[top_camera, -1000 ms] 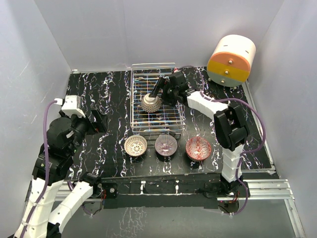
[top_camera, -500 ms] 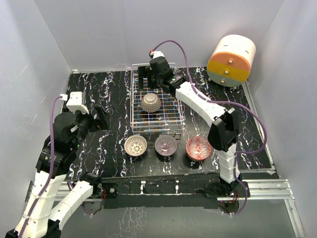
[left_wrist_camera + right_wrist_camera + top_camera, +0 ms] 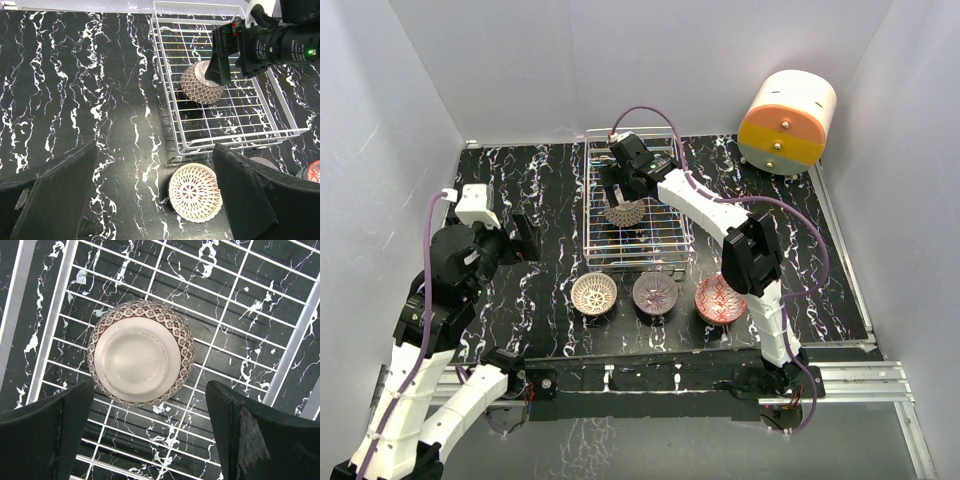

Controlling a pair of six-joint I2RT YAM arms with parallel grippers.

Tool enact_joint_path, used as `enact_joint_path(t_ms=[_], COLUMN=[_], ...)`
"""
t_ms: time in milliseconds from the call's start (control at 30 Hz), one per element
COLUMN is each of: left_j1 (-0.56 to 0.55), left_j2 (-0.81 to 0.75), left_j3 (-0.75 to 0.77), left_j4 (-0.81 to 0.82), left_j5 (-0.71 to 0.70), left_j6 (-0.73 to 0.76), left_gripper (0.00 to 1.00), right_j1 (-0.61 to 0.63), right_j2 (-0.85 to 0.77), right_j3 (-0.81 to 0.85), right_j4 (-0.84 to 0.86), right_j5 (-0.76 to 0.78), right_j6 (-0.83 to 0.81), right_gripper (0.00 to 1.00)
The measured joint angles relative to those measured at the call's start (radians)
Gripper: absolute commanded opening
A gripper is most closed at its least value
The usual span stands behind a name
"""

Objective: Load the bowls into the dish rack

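Top view: the dish rack (image 3: 660, 245) sits upper centre on the table (image 3: 540, 180). The racked bowl (image 3: 623, 213) lies inside it, under the right gripper (image 3: 618, 190). Below the rack, the white-lattice bowl (image 3: 594, 294), dark purple bowl (image 3: 655, 292) and red bowl (image 3: 720, 298) form a row. The left gripper (image 3: 520, 238) hovers to the rack's left.

Left wrist view: its fingers (image 3: 55, 195) are spread wide and empty, and the racked bowl shows as upside down.

Right wrist view: the foot ring (image 3: 135, 357) faces up. The right fingers are parted either side of the bowl, released.
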Motion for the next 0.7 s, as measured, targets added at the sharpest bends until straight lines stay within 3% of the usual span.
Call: enact_joint_path(t_ms=[700], left_j1=[0.0], left_j2=[-0.005], left_j3=[0.0], left_j4=[-0.005], left_j5=[-0.016], left_j6=[0.003], left_gripper=[0.97], right_j1=[0.008], right_j2=[0.005], right_j3=[-0.005], right_j4=[0.068], right_j5=[-0.031], right_j6=[-0.057], right_gripper=[0.92])
